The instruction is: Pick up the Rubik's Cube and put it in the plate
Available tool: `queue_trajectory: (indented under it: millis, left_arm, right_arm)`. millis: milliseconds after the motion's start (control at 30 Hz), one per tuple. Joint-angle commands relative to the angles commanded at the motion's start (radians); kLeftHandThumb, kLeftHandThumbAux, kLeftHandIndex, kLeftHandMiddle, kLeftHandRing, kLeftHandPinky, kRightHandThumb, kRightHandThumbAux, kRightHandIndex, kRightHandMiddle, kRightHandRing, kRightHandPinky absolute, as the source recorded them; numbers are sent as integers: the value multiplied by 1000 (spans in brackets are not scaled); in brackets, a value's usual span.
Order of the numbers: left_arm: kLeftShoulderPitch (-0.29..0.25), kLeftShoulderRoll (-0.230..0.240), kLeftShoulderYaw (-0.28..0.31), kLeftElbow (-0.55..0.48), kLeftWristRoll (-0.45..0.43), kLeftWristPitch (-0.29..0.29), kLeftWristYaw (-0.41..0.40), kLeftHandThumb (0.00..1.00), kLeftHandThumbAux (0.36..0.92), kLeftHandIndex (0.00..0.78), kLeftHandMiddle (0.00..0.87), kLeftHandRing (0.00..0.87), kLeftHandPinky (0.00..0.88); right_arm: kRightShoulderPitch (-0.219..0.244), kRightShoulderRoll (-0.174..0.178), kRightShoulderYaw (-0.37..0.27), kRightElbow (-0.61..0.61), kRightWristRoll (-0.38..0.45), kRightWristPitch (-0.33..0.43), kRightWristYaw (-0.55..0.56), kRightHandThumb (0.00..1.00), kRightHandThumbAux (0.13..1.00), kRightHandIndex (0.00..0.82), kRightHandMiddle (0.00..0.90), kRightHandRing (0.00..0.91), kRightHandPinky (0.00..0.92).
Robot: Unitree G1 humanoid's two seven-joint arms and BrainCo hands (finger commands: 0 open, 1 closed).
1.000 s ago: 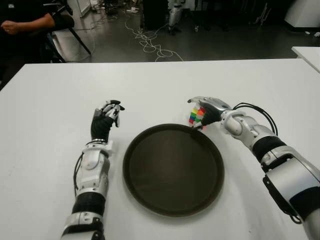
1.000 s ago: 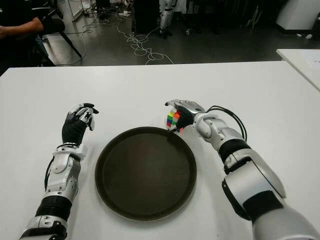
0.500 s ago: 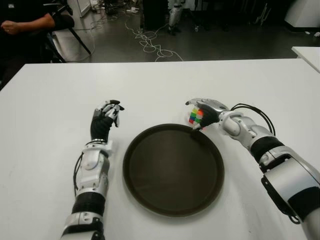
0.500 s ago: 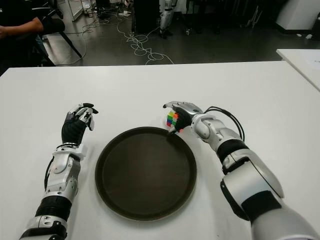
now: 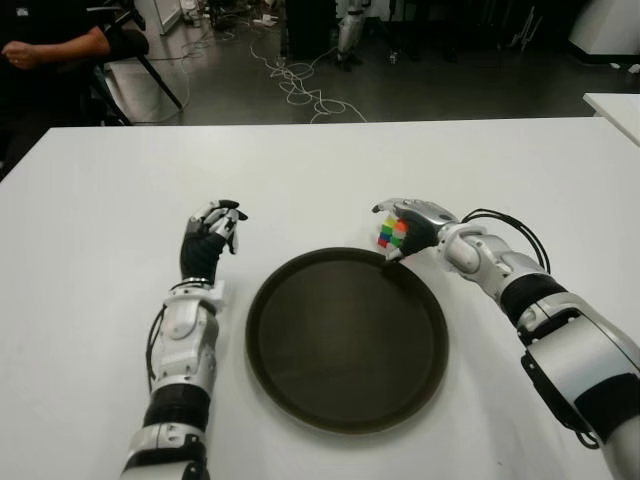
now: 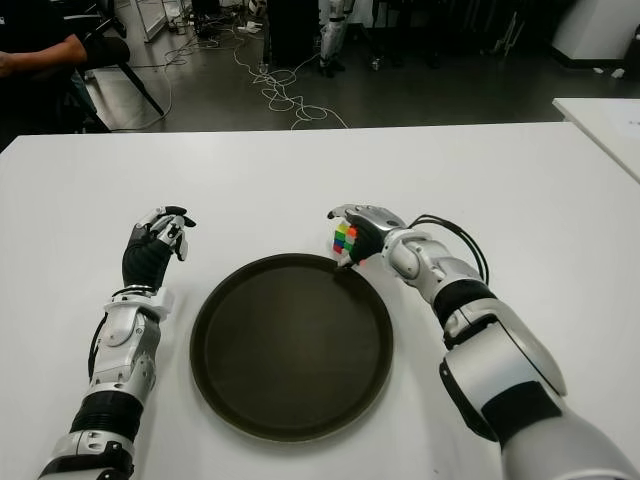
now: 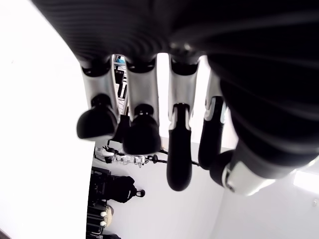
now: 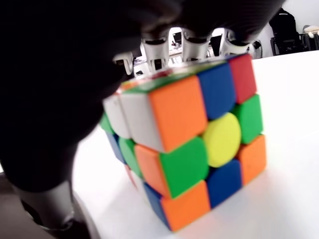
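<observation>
Right hand (image 5: 412,226) is open around the Rubik's Cube (image 5: 392,233), just beyond the plate (image 5: 346,340) rim, ready to grasp. Left hand (image 5: 209,240) idles empty, fingers loosely curled.

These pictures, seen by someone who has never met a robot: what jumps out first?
The brightly coloured Rubik's Cube stands out, surrounded by the open right hand just beyond the far right rim of the large dark round plate in the middle of the white table. The left hand shows to the plate's left, holding nothing.
</observation>
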Motion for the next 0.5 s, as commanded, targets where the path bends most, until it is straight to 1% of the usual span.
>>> queue_trajectory:
  millis: [333, 500]
  left_arm:
    - [1, -1, 0, 1, 3, -6, 2, 856, 661, 420, 534, 794, 803]
    - [2, 0, -2, -4, 4, 1, 0, 856, 661, 421, 533, 794, 806]
  right_arm:
    - [-4, -8, 6, -3, -9, -6, -22, 0, 731, 168, 160, 160, 155]
    - [-9, -12, 3, 3, -7, -2, -30, 0, 725, 175, 169, 168, 164]
